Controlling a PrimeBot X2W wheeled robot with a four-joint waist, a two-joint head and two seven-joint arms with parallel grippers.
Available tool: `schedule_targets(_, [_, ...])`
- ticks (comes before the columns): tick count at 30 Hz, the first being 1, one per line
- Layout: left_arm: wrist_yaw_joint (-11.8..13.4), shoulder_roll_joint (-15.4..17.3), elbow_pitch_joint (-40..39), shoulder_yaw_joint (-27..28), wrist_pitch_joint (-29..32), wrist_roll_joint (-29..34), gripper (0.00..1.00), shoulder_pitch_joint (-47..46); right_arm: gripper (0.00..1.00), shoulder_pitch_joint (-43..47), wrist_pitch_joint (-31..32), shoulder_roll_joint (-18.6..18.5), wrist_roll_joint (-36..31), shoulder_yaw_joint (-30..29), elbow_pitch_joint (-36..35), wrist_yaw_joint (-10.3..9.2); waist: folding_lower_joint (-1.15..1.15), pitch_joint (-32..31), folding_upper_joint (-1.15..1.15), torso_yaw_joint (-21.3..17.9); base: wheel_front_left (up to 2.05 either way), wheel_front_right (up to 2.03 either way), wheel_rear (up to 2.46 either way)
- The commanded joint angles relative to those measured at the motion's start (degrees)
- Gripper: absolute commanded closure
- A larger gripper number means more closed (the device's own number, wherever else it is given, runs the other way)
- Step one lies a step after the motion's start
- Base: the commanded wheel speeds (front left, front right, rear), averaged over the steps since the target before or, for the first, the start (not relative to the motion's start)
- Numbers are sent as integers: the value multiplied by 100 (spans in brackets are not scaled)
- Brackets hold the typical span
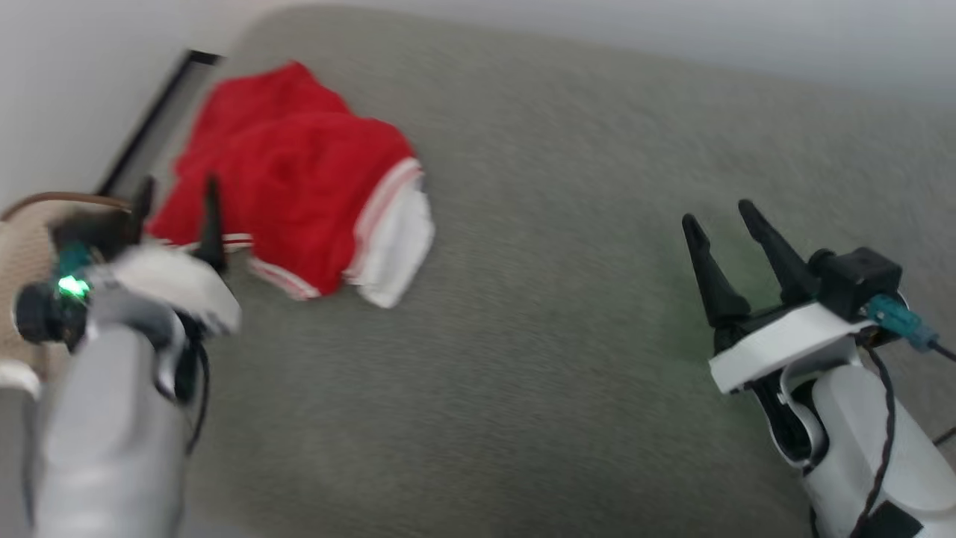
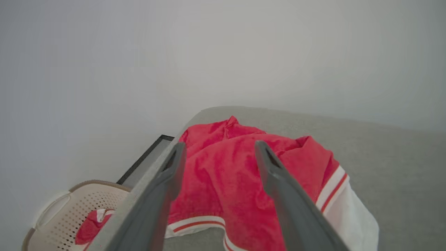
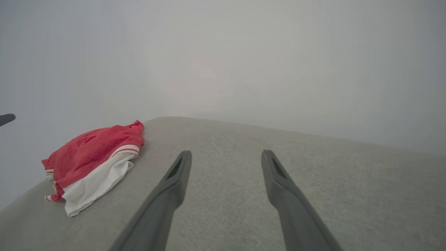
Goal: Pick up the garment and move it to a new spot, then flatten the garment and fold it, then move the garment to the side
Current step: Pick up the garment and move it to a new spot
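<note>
The garment [image 1: 291, 179] is a crumpled red shirt with a white sleeve end and red-striped white bands, heaped at the far left of the grey cushioned surface [image 1: 567, 246]. My left gripper [image 1: 178, 190] hovers open at the heap's near left edge, its fingers empty. In the left wrist view the garment [image 2: 226, 177] lies just beyond the spread fingers [image 2: 275, 174]. My right gripper [image 1: 715, 211] stands open and empty over bare cushion at the right, far from the shirt. The right wrist view has the garment [image 3: 94, 160] at its left.
A beige perforated laundry basket [image 2: 69, 212] with red and white cloth in it stands beside the surface's left end. A dark-framed edge [image 1: 149, 119] runs along the far left. A pale wall rises behind the surface.
</note>
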Motion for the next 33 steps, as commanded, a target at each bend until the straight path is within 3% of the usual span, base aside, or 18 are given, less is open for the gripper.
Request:
schedule_targets(1, [-15, 70, 300, -83, 308, -417, 0, -372, 0, -134, -28, 6, 52, 7, -65, 0, 0, 725, 0, -758, 0, 0, 0])
schedule_targets(8, [-6, 1090, 1188, -955, 2184, -1842, 0, -1303, 0, -296, -28, 62, 70, -92, -245, 0, 0, 1226, 0, -1369, 0, 0, 0])
schedule_targets(13, [-8, 1498, 1559, -1224, 3393, -2664, 0, -1486, 0, -408, -27, 114, 61, -71, -403, 0, 0, 1528, 0, -1643, 0, 0, 0])
schedule_targets(16, [2, 1529, 1846, -1326, 3800, -2912, 0, -1480, 0, -492, -28, 110, 52, -23, -484, 0, 0, 1692, 0, -1753, 0, 0, 0])
schedule_targets(25, [2, 1190, 2271, -1656, 4600, -3463, 0, -1371, 0, -623, -27, 65, -7, 124, -653, 0, 0, 1908, 0, -1879, 0, 0, 0])
schedule_targets(26, [2, 1190, 2253, -1694, 4599, -3509, 30, -1361, 0, -636, -27, 63, -7, 135, -684, 0, 0, 1913, 0, -1885, 0, 0, 0])
schedule_targets(28, [-3, 1176, 2158, -1786, 4531, -3619, 100, -1313, 0, -642, -27, 70, -28, 160, -727, 0, 0, 1885, 0, -1885, 0, 0, 0])
schedule_targets(33, [-31, 1455, 1915, -1910, 3977, -3669, 100, -1362, 0, -555, -27, 84, -39, 189, -727, 0, 0, 1642, 0, -1798, 0, 0, 0])
